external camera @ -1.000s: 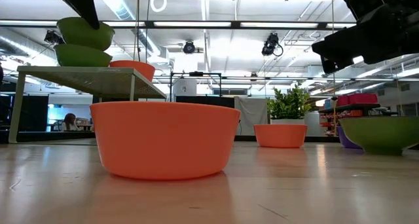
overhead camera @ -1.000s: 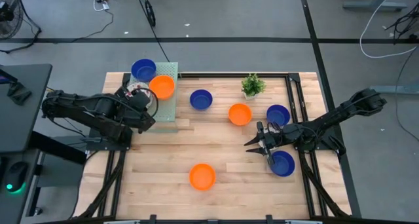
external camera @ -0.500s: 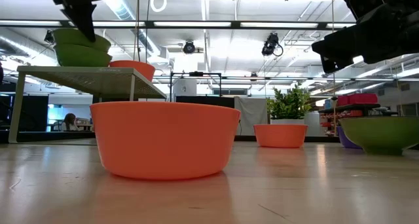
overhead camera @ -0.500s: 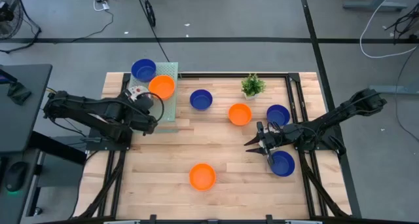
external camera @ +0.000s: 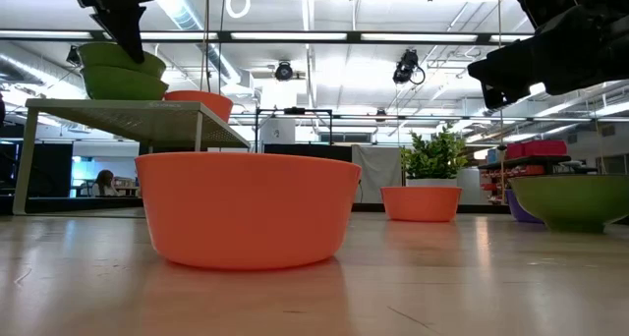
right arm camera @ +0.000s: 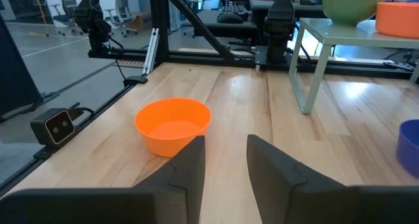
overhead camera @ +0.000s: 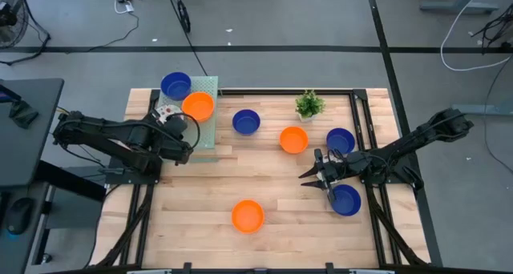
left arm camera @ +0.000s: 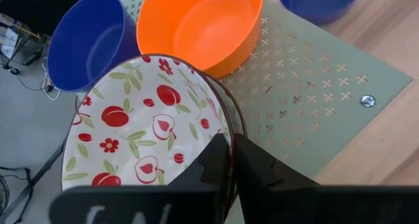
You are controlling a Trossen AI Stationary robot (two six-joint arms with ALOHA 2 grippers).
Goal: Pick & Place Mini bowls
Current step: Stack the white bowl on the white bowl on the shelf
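My left gripper (overhead camera: 170, 118) is over the green perforated rack (overhead camera: 204, 134) at the table's far left and is shut on a white mini bowl with a red fruit pattern (left arm camera: 141, 129). A blue bowl (left arm camera: 88, 40) and an orange bowl (left arm camera: 196, 24) stand on the rack beside it. Blue bowls (overhead camera: 246, 121) (overhead camera: 340, 139) (overhead camera: 345, 200) and orange bowls (overhead camera: 293, 139) (overhead camera: 248, 215) rest on the tabletop. My right gripper (overhead camera: 313, 178) hovers open at the right, between two blue bowls, touching nothing. My left gripper pinches the patterned bowl's rim (left arm camera: 226, 129), one finger (left arm camera: 216, 162) inside the bowl and one (left arm camera: 258, 165) outside. The fingers come from above, slanting from the table's left. In the low view the bowl (external camera: 123, 57) sits just above another bowl; whether it rests there I cannot tell.
A small potted plant (overhead camera: 309, 104) stands near the far edge. The rack stands on thin legs (external camera: 200, 130) above the tabletop. Bare wood lies across the table's middle and near left (overhead camera: 192, 202). A dark frame (overhead camera: 377, 218) runs along the table's right side.
My left gripper has come down a little over the rack with the patterned bowl, which in the low view now sits lower, close above the bowl beneath it. It has kept still for the last half second. The right arm has not moved.
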